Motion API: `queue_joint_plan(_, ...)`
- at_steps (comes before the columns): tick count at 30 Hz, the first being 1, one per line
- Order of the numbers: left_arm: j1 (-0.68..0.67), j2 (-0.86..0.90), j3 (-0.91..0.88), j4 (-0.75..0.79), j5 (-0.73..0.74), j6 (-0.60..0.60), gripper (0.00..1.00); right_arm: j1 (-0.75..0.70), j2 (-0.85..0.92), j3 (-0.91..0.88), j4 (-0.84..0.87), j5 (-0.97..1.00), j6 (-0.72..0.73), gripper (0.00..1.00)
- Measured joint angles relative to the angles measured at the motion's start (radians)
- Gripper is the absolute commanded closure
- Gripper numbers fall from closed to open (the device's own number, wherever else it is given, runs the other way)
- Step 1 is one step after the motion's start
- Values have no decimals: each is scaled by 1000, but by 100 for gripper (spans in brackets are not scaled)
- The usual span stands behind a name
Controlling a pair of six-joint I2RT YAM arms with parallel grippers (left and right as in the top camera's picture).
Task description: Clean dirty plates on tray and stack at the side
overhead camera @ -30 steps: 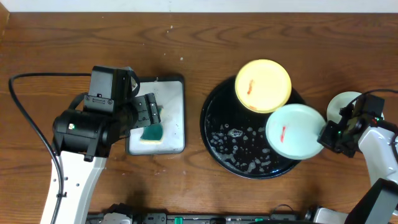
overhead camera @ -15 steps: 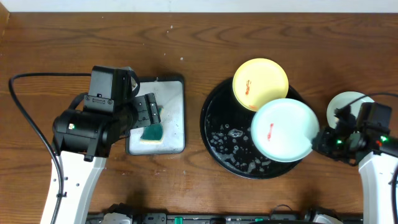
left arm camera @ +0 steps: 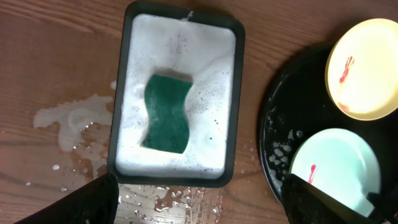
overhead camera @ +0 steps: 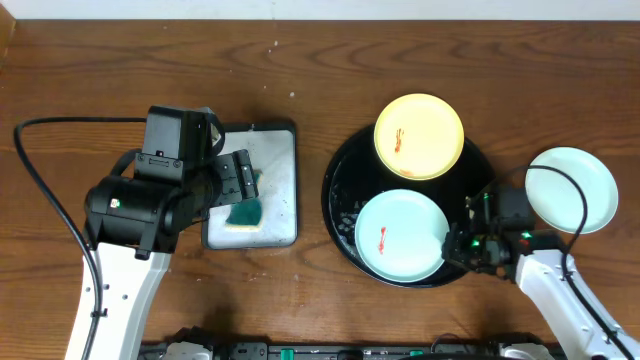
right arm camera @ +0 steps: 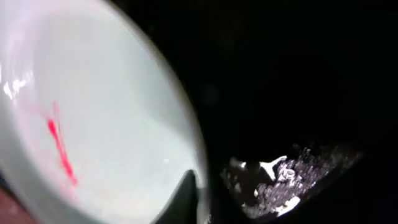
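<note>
The black tray [overhead camera: 342,212] holds a yellow plate [overhead camera: 419,136] at its back and a mint-green plate [overhead camera: 398,235] with a red smear at its front. My right gripper [overhead camera: 451,246] is shut on this mint plate's right rim. In the right wrist view one finger [right arm camera: 190,200] lies over the rim of the plate [right arm camera: 93,118], with the wet tray [right arm camera: 298,93] beside it. A second mint-green plate [overhead camera: 571,189] lies on the table to the right of the tray. My left gripper [overhead camera: 236,185] is open and empty over the sponge dish.
A white foamy dish [left arm camera: 180,50] with a dark rim holds a green sponge [left arm camera: 166,114], left of the tray [left arm camera: 277,124]. Water is spilled on the wood [left arm camera: 68,118] to the dish's left and front. A black cable [overhead camera: 40,190] loops at far left.
My right gripper has moved left and down with the mint-green plate, from the tray's right edge to its front part. The left arm has not moved.
</note>
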Motion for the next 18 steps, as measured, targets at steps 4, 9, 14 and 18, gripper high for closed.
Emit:
queue_joint_plan(4, 0, 0, 0, 1, 0, 0, 16, 0, -8, 74, -44, 39, -39, 65)
queue_joint_plan(9, 0, 0, 0, 11, 0, 0, 16, 1, -30, 325, -222, 58, -193, 56)
queue_joint_plan(14, 0, 15, -3, 6, 0, 0, 22, 1, -50, 522, -376, 58, -327, 27)
queue_joint_plan(18, 0, 71, -68, 39, -1, 0, 26, 1, -57, 543, -406, 14, -365, 27)
